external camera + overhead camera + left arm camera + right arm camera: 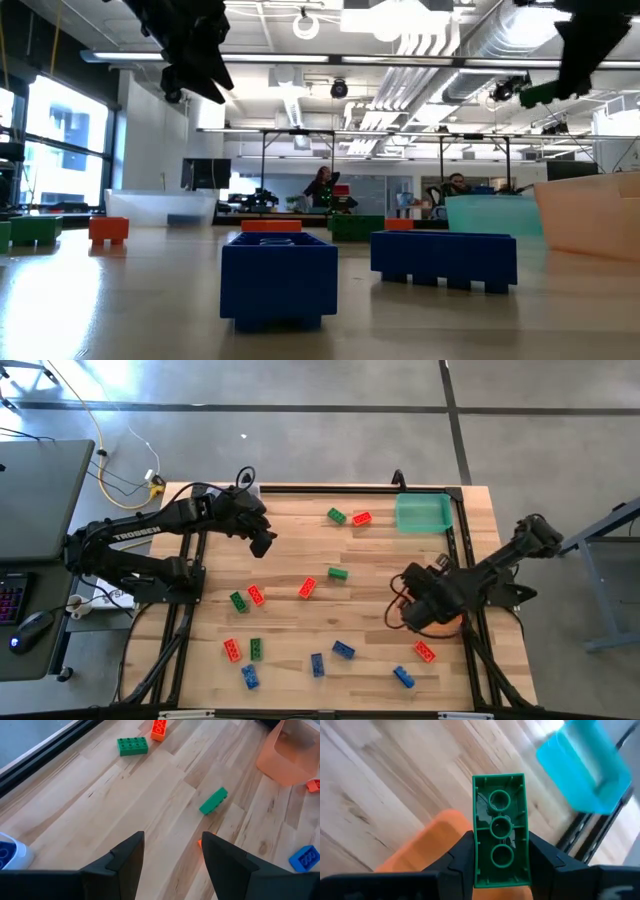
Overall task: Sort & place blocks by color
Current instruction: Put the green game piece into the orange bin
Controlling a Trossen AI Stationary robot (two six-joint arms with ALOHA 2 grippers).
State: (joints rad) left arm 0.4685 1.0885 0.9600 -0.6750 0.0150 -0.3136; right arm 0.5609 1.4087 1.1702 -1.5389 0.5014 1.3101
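Orange bin (440, 626) mostly hidden under right gripper (501, 851), clamped on a green block (500, 836). Left gripper (171, 851) empty, jaws parted. On the table: five red, four green, four blue blocks.

1. Green block (500, 836): studded brick shown hollow side out, clamped upright between the right pincer's (501, 857) fingers.
2. Red blocks (307, 588): lying loose across the wooden surface (290, 535), one beside a green block (336, 515) near the far edge.
3. Blue blocks (343, 650): scattered flat along the near edge, well apart.
4. Remaining green blocks (338, 572): lying mid-surface and toward the left.
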